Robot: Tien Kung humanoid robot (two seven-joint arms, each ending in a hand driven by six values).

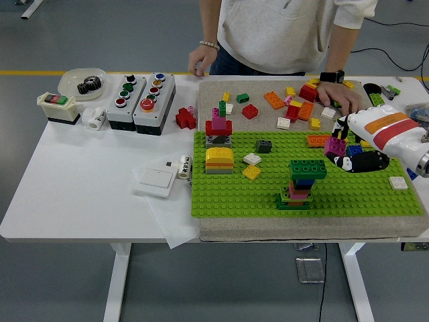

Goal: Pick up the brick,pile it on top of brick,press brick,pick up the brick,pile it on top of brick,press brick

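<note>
At the right edge of the frame the right hand (358, 144) grips a pink brick (335, 147) in its fingertips, well above the green baseplate (234, 194). Left of it, lower centre, stands a brick tower (299, 182) topped by a dark green brick (308, 168). A person's hand (338, 94) rests among loose bricks (295, 104) above.

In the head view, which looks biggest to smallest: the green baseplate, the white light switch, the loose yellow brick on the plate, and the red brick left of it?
1. Green baseplate, by far.
2. White light switch.
3. Red brick and yellow brick look about alike; I won't rank them.
</note>
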